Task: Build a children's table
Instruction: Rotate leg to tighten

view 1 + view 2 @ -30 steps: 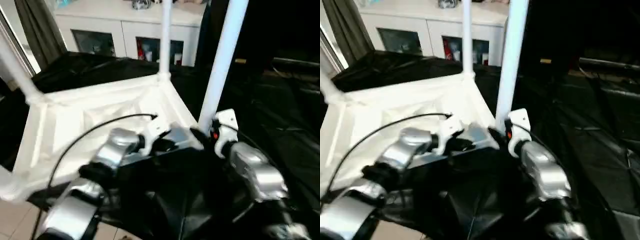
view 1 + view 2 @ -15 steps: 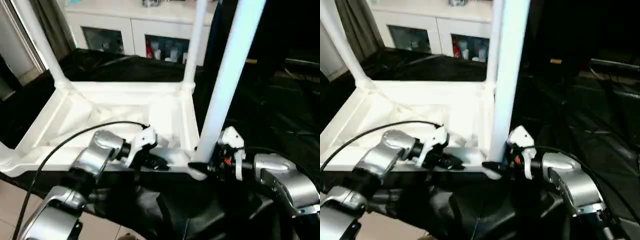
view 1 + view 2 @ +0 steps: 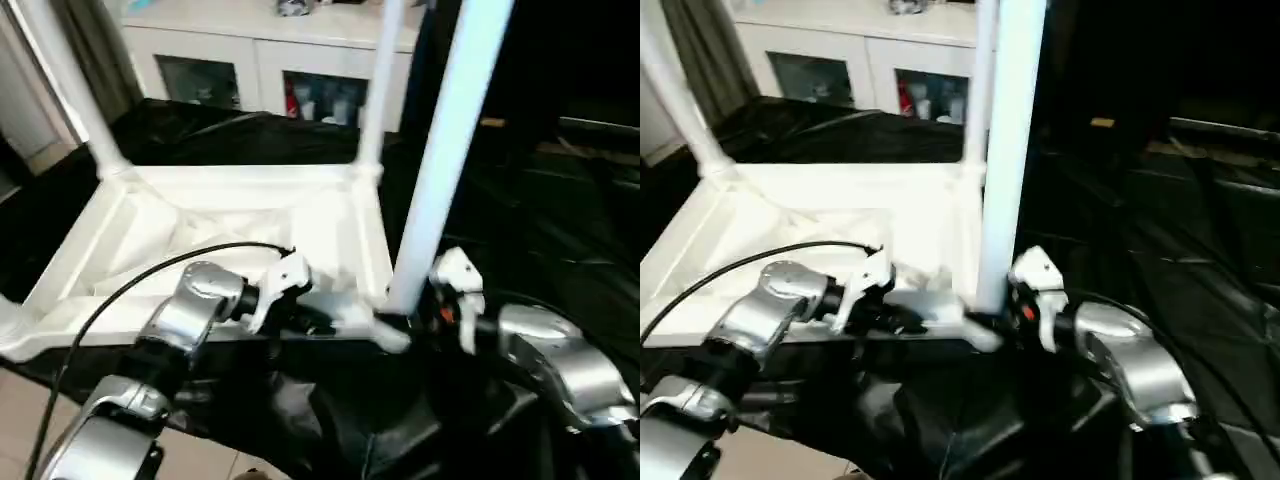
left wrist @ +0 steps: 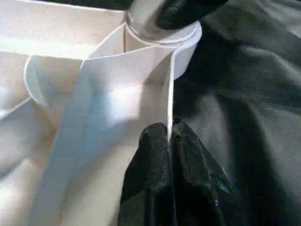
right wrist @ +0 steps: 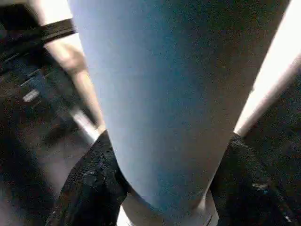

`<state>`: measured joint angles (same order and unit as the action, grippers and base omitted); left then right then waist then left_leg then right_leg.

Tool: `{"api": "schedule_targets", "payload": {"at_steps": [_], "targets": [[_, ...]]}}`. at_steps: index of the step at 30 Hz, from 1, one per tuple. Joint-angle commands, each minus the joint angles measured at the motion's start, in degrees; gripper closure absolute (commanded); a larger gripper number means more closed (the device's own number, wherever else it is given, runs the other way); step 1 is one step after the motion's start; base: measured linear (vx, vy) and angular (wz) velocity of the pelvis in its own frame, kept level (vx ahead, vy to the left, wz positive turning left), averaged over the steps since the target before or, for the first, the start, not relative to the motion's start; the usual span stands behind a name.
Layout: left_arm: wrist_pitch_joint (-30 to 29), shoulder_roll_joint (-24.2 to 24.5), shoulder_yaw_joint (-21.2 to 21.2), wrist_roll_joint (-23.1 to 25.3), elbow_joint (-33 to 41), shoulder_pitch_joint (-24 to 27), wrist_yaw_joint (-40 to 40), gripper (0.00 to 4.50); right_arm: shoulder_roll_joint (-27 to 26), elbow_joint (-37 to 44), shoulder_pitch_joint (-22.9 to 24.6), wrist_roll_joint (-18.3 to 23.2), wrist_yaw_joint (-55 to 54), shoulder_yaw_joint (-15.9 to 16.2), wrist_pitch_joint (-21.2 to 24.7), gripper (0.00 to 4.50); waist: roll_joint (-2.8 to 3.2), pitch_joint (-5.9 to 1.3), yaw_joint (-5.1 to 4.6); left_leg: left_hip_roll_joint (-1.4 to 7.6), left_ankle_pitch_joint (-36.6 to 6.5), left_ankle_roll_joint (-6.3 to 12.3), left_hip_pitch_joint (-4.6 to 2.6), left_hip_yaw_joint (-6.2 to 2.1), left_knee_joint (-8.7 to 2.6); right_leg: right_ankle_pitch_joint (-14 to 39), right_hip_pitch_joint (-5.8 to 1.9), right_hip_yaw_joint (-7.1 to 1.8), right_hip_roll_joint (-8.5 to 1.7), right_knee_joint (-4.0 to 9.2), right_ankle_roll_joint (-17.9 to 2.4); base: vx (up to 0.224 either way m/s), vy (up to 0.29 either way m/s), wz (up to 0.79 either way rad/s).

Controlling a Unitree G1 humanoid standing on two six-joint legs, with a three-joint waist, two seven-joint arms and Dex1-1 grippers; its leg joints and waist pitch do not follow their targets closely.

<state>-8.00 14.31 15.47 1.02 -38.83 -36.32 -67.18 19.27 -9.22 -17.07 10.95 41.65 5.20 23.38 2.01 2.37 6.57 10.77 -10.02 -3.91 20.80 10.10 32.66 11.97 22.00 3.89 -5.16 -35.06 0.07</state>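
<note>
Table top (image 3: 230, 225): white, upside down on black sheeting (image 3: 560, 230), centre-left of frame. Near leg (image 3: 440, 160): upright, right of centre, seated in near-right corner socket (image 4: 162, 35). Right gripper (image 5: 164, 188): fingers clasping this leg's base. Left gripper (image 4: 170, 136): fingers pinching top's thin rim beside socket. Cabinet (image 3: 260, 60): upper edge.

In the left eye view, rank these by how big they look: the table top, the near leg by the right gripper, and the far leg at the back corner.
1. Table top, widest.
2. Near leg.
3. Far leg.

The near leg looks thicker than the far one, but it stands closer to the camera, so their true sizes may match.
</note>
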Motion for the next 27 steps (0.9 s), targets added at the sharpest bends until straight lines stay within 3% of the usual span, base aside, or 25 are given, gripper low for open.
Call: {"api": "schedule_targets", "payload": {"at_steps": [1, 2, 5, 6, 8, 12, 14, 16, 18, 19, 20, 22, 27], "targets": [[-0.01, -2.75, -1.76, 0.53, -2.08, -2.91, 7.51, 4.5, -3.88, -6.88, -1.52, -1.07, -11.28, -3.04, 2.69, 2.44, -0.4, -2.93, 0.06, 2.12, -13.97, -0.85, -0.37, -1.04, -4.14, 14.16, -2.1, -2.5, -3.69, 4.93, -10.71, 0.0, 0.0, 0.0], [-0.08, -3.41, -1.98, 1.01, -3.13, -3.55, 9.82, 4.5, -5.08, -7.92, -2.1, -1.08, -13.97, -4.07, 2.95, 2.47, -0.52, -3.05, -0.03, 2.07, -13.68, -0.87, -0.4, -1.02, -4.08, 13.59, -2.25, -2.49, -3.71, 4.95, -10.81, 0.0, 0.0, 0.0], [-0.6, -5.7, -2.48, 1.68, -5.34, -4.9, 15.4, 4.5, -8.38, -10.11, -3.34, -1.43, -20.8, -6.23, 3.05, 2.49, -0.53, -3.52, 0.06, 1.92, -8.95, 0.18, -0.33, -0.85, -3.44, 3.4, -2.55, -2.55, -3.43, 4.01, -12.51, 0.0, 0.0, 0.0], [-1.38, -8.5, -2.93, 2.0, -7.11, -6.0, 20.4, 4.5, -12.29, -12.02, -4.58, -1.67, -27.75, -8.42, 2.87, 2.49, -0.49, -3.61, 0.0, 1.83, -7.87, 0.53, -0.18, -0.81, -3.36, 1.6, -2.56, -2.57, -3.45, 3.77, -12.93, 0.0, 0.0, 0.0], [-1.39, -10.06, -2.71, 2.19, -7.91, -6.38, 21.9, 4.5, -14.34, -12.95, -5.31, -2.15, -30.79, -8.87, 2.72, 2.49, -0.32, -3.54, -0.04, 1.81, -7.19, 0.78, -0.26, -0.79, -3.33, -0.3, -2.54, -2.43, -3.33, 3.75, -13.38, 0.0, 0.0, 0.0], [0.8, -12.14, -1.82, 2.24, -9.21, -6.63, 21.46, 4.5, -15.99, -13.09, -5.71, -4.32, -29.41, -5.54, 0.5, 2.49, -0.45, -3.17, -0.07, 1.8, -11.11, 0.77, -0.3, -0.78, -3.71, 5.42, -2.67, -2.46, -3.48, 4.5, -11.99, 0.0, 0.0, 0.0], [1.03, -12.04, -1.61, 2.24, -9.08, -6.51, 20.9, 4.5, -16.03, -12.55, -5.5, -3.97, -28.35, -5.32, 0.17, 2.49, -0.47, -3.15, 0.0, 1.94, -12.1, 0.53, -0.31, -0.88, -3.88, 8.07, -2.71, -2.55, -3.65, 4.72, -10.98, 0.0, 0.0, 0.0], [1.63, -11.15, -1.11, 1.99, -8.37, -5.93, 18.48, 4.5, -15.72, -11.84, -5.34, -2.9, -26.18, -5.18, -0.66, 1.81, -0.58, -3.26, 0.1, 1.99, -11.33, 0.86, -0.28, -0.9, -3.82, 7.2, -2.69, -2.6, -3.66, 4.61, -10.72, 0.0, 0.0, 0.0], [1.94, -10.73, -0.96, 1.82, -8.17, -5.69, 17.34, 4.5, -15.62, -11.77, -5.43, -2.59, -25.58, -5.15, -0.92, 1.81, -0.56, -3.32, 0.03, 1.95, -10.17, 1.49, -0.02, -0.93, -3.73, 4.73, -2.9, -2.55, -3.64, 4.3, -11.12, 0.0, 0.0, 0.0], [2.73, -9.25, -0.38, 1.37, -6.84, -4.68, 13.81, 4.5, -14.46, -11.31, -5.69, -2.34, -22.78, -4.42, -1.14, 1.61, 0.25, -3.34, 0.0, 1.95, -10.1, 1.63, -0.11, -0.97, -3.68, 4.04, -2.76, -2.48, -3.6, 4.32, -11.48, 0.0, 0.0, 0.0], [2.88, -8.45, -0.23, 1.09, -6.13, -4.13, 12.33, 4.5, -13.53, -10.81, -5.82, -2.21, -20.98, -3.94, -1.06, 1.61, -0.09, -3.34, -0.14, 1.96, -10.01, 1.83, 0.0, -0.95, -3.65, 3.43, -2.9, -2.45, -3.58, 4.32, -11.64, 0.0, 0.0, 0.0], [3.83, -6.91, 0.19, 0.67, -5.05, -3.13, 9.38, 4.5, -11.26, -9.15, -5.73, -1.51, -16.42, -2.81, -0.5, 1.32, 0.07, -3.31, -0.22, 1.81, -9.98, 2.45, 0.02, -0.8, -3.48, 2.78, -3.01, -2.4, -3.53, 4.29, -12.43, 0.0, 0.0, 0.0], [4.41, -3.75, 0.9, -0.9, -2.14, -1.31, 1.65, 4.5, -5.38, -3.3, -3.26, 0.96, -3.76, 0.25, -0.04, 1.32, -0.26, -3.25, 0.4, 2.25, -9.27, 3.76, 0.06, -0.69, -3.44, 4.49, -2.93, -2.43, -3.59, 4.23, -12.32, 0.0, 0.0, 0.0]]}}
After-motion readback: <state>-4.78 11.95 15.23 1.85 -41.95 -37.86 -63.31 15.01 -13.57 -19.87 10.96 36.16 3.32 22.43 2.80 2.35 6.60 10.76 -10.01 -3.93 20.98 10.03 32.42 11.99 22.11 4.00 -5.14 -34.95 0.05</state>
